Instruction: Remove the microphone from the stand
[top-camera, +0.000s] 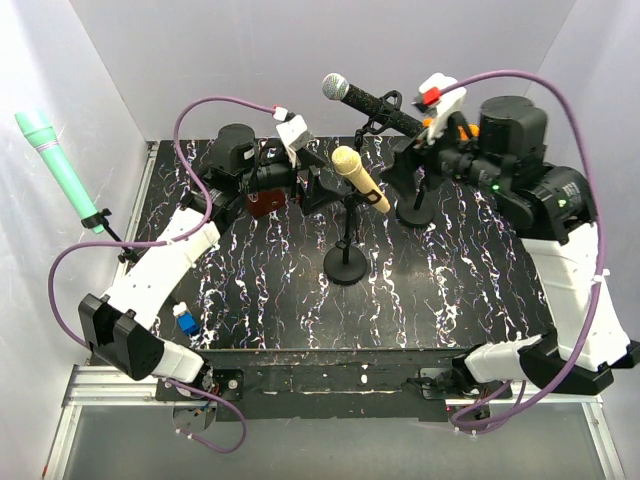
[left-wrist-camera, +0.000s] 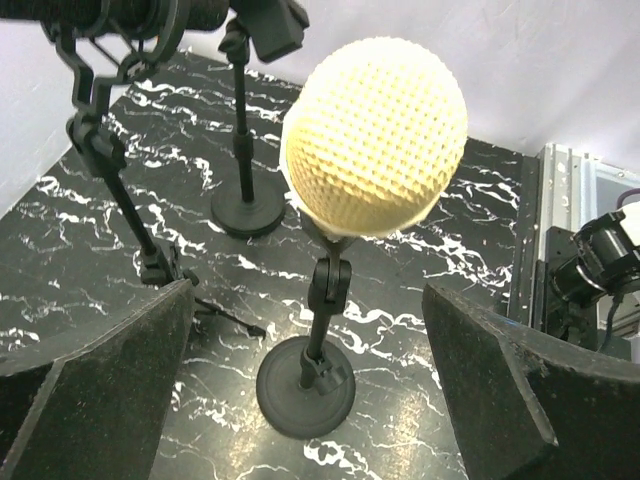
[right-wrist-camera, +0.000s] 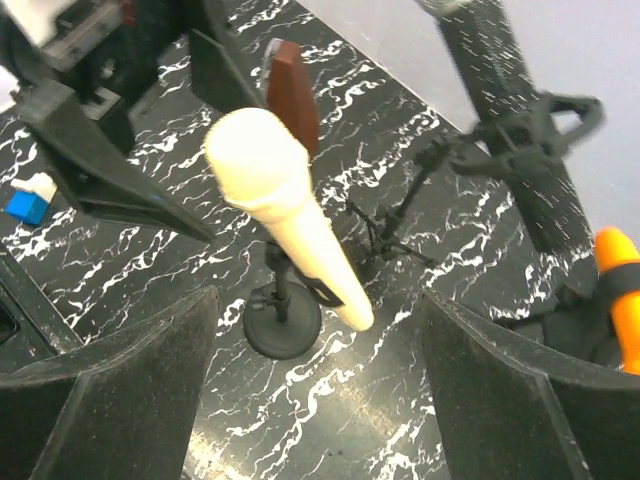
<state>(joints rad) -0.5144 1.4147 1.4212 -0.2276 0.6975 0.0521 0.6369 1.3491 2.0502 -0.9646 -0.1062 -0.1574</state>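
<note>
Stand (top-camera: 345, 265) is set upright on the marbled worktop (top-camera: 260, 290), yellow microphone (top-camera: 360, 178) clipped tilted at its top. Left claw (left-wrist-camera: 308, 290) is held apart just left of the stand, empty. Right claw (right-wrist-camera: 318, 298) is spread apart behind-right of the stand, empty.

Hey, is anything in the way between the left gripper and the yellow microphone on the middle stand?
Nothing visible does. The open left gripper faces the yellow microphone head-on, with only air between them; the neighbouring stand sits off to one side.
</note>
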